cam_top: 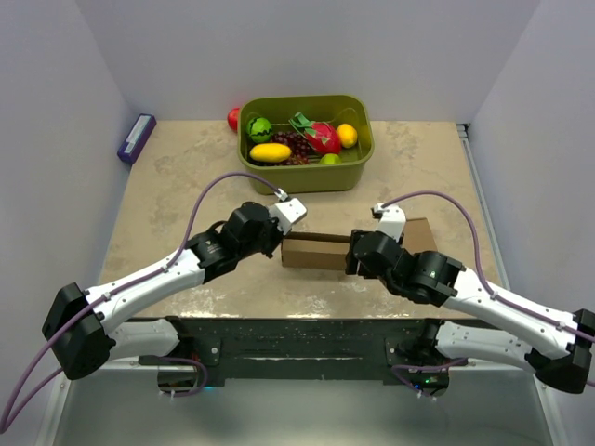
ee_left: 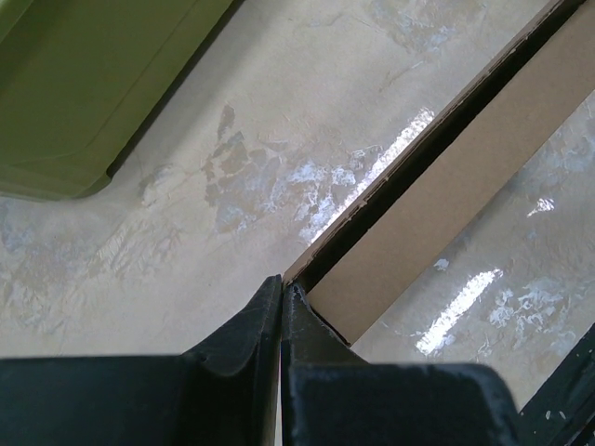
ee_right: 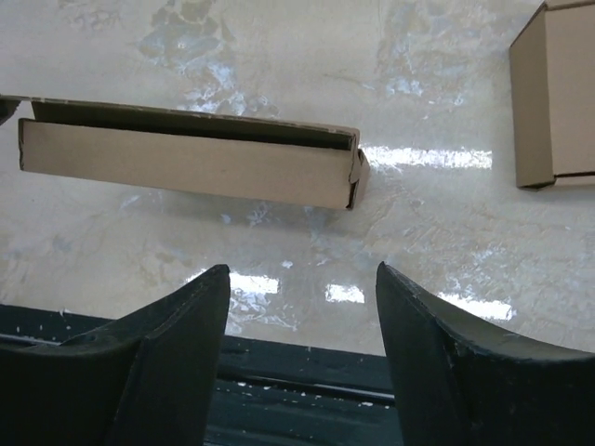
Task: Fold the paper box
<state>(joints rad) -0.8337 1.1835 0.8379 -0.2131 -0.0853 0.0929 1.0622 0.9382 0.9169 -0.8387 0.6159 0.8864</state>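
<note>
the box lies on the desk on the near side of the bin, a little apart from it, its long axis running along the bin's front wall. my left gripper is pressed together, tips right at the box's left end corner; i cannot tell whether a flap edge sits between them. my right gripper is spread and empty, off the right end, with the box ahead and stretching leftward. left is nearer; i judge right must close in.
</note>
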